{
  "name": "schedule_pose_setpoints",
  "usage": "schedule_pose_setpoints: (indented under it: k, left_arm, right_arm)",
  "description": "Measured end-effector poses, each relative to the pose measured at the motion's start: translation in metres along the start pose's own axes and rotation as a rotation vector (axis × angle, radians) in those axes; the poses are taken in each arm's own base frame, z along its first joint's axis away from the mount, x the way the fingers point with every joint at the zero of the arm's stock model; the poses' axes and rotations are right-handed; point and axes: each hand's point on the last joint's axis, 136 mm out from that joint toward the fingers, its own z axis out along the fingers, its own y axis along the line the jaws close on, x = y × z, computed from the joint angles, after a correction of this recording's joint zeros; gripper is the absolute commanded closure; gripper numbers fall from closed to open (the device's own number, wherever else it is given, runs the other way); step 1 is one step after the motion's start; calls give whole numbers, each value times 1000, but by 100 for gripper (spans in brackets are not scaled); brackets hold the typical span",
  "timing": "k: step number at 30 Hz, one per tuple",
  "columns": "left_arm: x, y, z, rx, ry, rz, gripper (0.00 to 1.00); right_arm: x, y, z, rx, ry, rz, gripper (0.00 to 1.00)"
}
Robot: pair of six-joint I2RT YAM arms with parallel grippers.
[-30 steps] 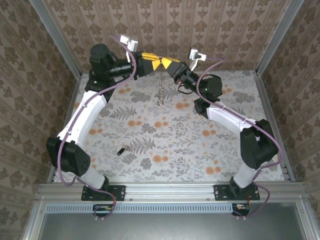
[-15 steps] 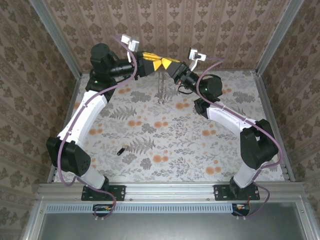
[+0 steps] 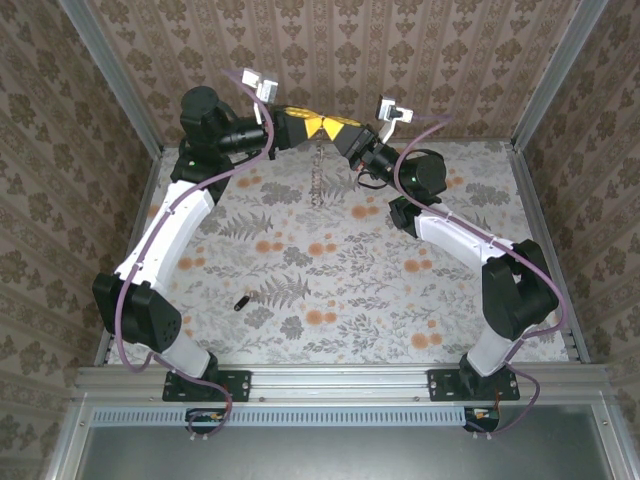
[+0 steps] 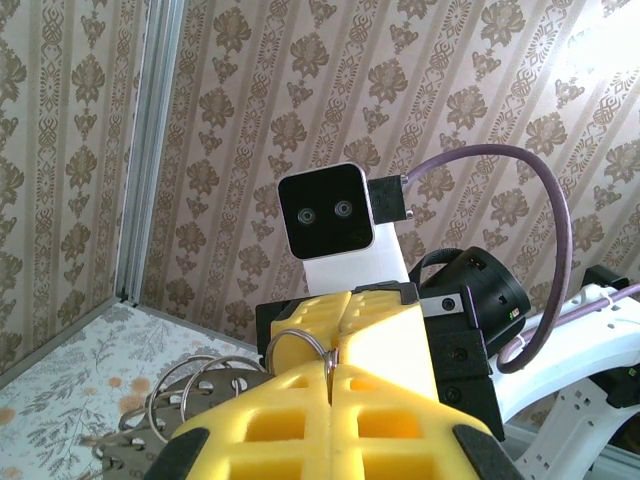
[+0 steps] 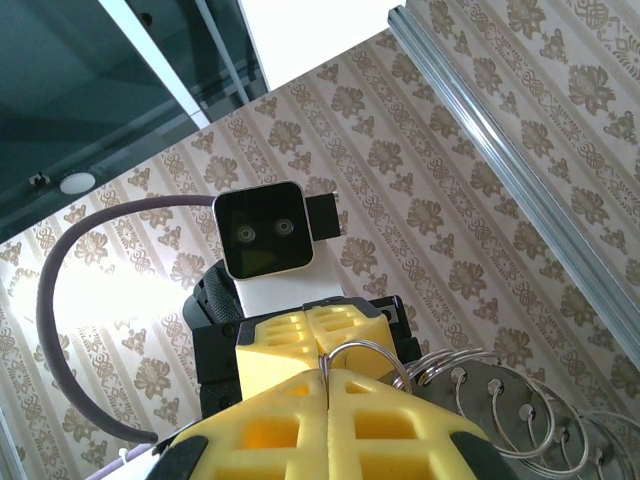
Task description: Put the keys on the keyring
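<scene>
High at the back of the table my left gripper and right gripper meet tip to tip. Both are shut on the keyring, which hangs below them as a thin brownish-grey bundle. In the left wrist view my left gripper pinches a steel loop of the keyring, with the right gripper facing it. In the right wrist view my right gripper clamps the same loop of the keyring against the left gripper. A small dark key lies on the table, far from both grippers.
More rings and a holed metal plate dangle from the pinched loop, shown also as the rings and plate in the right wrist view. Patterned walls and aluminium frame posts close in the table. Purple cables arc over both wrists.
The two joined grippers and the hanging keyring have stayed at about the same height. The key on the table has not moved.
</scene>
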Motion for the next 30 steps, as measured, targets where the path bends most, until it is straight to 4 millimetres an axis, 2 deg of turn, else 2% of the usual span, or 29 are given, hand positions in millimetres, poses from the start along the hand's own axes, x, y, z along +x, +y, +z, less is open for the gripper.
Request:
schedule_pose_setpoints:
  k: [2, 4, 6, 9, 15, 20, 23, 30]
  left_arm:
    - [1, 0, 0, -1, 2, 6, 100]
    - [2, 1, 0, -5, 4, 18, 100]
    - [4, 2, 0, -8, 9, 29, 100]
    - [6, 4, 0, -13, 12, 63, 100]
    - [14, -1, -7, -43, -1, 153, 100]
    - [15, -9, -9, -49, -25, 256, 100]
    - [13, -14, -10, -46, -43, 310, 100]
    - [11, -15, -9, -55, -72, 367, 100]
  right_arm:
    - [0, 0, 0, 1, 3, 0, 98]
    - [0, -3, -1, 11, 9, 1, 73]
    - [-1, -5, -3, 30, 14, 8, 53]
    - [-13, -7, -16, 85, 7, 1, 39]
    - [-43, 8, -50, 204, -20, -62, 33]
    - [-39, 24, -69, 278, 8, -97, 32]
    - [-27, 16, -83, 342, 43, -92, 31]
    - [18, -29, -119, 515, 137, -3, 30]
